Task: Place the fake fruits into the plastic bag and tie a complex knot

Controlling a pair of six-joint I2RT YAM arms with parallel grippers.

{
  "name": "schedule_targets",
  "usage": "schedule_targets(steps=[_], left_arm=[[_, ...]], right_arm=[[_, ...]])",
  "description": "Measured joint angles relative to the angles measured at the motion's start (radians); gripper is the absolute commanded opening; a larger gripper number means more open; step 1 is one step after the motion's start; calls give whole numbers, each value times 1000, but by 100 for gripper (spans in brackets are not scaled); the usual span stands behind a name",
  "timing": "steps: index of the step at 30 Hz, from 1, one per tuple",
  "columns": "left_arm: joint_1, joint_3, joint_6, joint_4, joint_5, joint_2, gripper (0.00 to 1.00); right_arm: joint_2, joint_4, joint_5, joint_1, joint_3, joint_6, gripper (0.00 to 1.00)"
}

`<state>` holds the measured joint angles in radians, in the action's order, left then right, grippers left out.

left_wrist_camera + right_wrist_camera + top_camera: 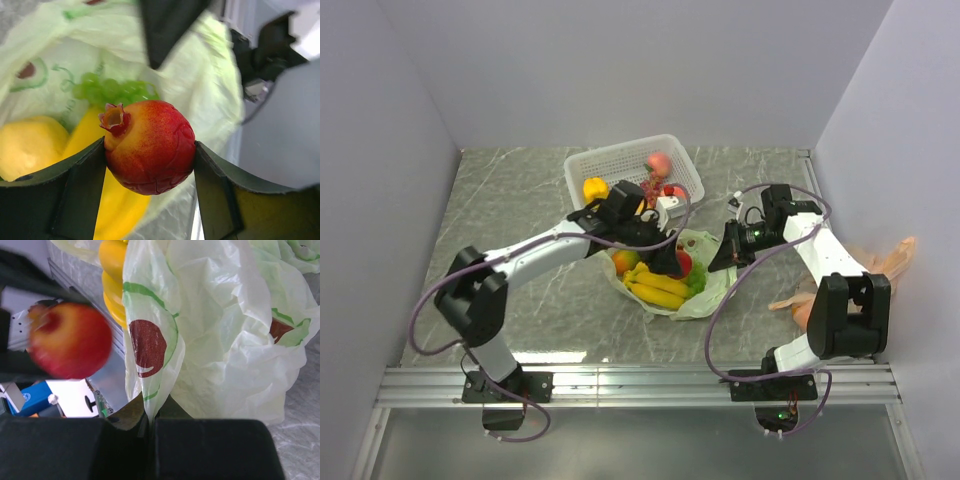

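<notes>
My left gripper (150,146) is shut on a red-and-yellow fake fruit (152,135) with a small crown at its top. It hangs over the open mouth of the pale green plastic bag (712,290). Inside the bag lie yellow bananas (658,288), an orange-green mango (625,262) and green grapes (115,91). My right gripper (152,412) is shut on the bag's thin edge (150,390) and holds it up. The held fruit (70,340) shows blurred at the left of the right wrist view. No knot shows.
A white lattice basket (620,160) stands behind the bag with a yellow fruit (595,188) and a peach (659,163) in it. A peach-orange bag (885,262) lies at the right wall beside the right arm. Grey walls close in three sides.
</notes>
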<state>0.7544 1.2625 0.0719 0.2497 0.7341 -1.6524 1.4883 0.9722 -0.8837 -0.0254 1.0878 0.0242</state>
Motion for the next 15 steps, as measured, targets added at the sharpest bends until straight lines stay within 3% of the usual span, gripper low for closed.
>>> schedule_targets(steps=[4, 5, 7, 12, 15], left_arm=[[8, 65, 43, -31, -41, -125, 51], [11, 84, 51, -33, -58, -156, 60], [19, 110, 65, -29, -84, -196, 68], [31, 150, 66, 8, -124, -202, 99], [21, 155, 68, 51, -138, -152, 99]], right_arm=[[-8, 5, 0, 0, 1, 5, 0], [-8, 10, 0, 0, 1, 8, 0], [-9, 17, 0, 0, 2, 16, 0], [-15, 23, 1, 0, 5, 23, 0], [-17, 23, 1, 0, 5, 23, 0]])
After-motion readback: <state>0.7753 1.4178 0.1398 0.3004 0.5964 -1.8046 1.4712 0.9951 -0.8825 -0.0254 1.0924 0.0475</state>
